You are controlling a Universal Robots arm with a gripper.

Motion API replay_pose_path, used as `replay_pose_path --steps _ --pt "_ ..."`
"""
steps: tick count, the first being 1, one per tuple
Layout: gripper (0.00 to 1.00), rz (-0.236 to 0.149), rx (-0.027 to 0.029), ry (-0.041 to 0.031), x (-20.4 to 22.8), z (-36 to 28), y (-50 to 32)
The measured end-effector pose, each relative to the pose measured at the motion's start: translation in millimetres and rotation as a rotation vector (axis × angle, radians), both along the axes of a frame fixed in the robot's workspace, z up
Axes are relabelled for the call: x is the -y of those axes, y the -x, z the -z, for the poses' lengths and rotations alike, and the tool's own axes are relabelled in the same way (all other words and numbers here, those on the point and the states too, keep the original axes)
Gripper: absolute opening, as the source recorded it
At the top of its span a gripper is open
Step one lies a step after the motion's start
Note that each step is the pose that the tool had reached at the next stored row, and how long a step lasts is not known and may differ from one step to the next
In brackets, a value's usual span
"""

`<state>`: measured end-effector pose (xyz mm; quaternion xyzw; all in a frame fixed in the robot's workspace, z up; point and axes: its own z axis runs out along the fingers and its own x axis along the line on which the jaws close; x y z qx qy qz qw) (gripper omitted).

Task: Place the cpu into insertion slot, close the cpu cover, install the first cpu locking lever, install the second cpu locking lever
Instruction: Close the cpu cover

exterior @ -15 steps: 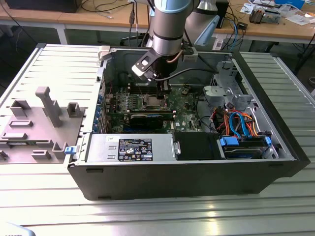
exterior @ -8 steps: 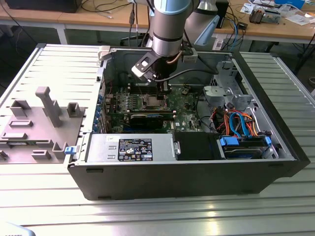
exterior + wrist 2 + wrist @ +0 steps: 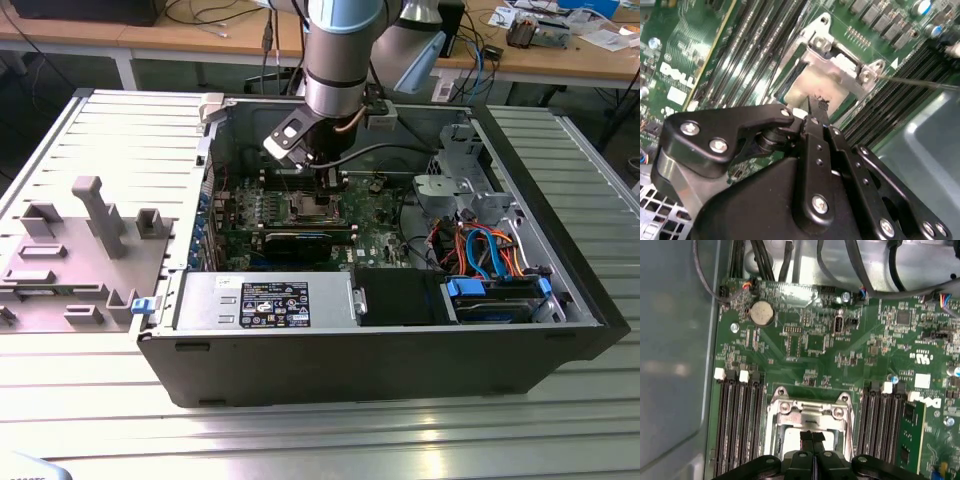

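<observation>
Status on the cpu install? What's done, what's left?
Done: the cpu sits in the socket, and the cover looks down over it. In hand: the gripper, fingers shut and empty, is right at the cpu's top. Left: one thin lever sticks out sideways, seemingly unlatched; the other lever I can't make out.

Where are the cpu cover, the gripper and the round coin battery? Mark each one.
cpu cover [image 3: 807,409]: first wrist view, silver bar between two screws.
gripper [image 3: 812,436]: first wrist view, midway between its black fingertips.
coin battery [image 3: 762,313]: first wrist view, centre of its round face.
</observation>
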<state>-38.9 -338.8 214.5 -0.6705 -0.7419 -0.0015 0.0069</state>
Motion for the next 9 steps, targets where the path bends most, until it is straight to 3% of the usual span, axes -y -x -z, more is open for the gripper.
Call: replay_pose_path --steps 5,9 --pt "0.11 0.000 0.0016 0.0001 0.3 0.1 18.8" --pt "0.11 0.000 0.0017 0.0001 0.4 4.2 23.6"
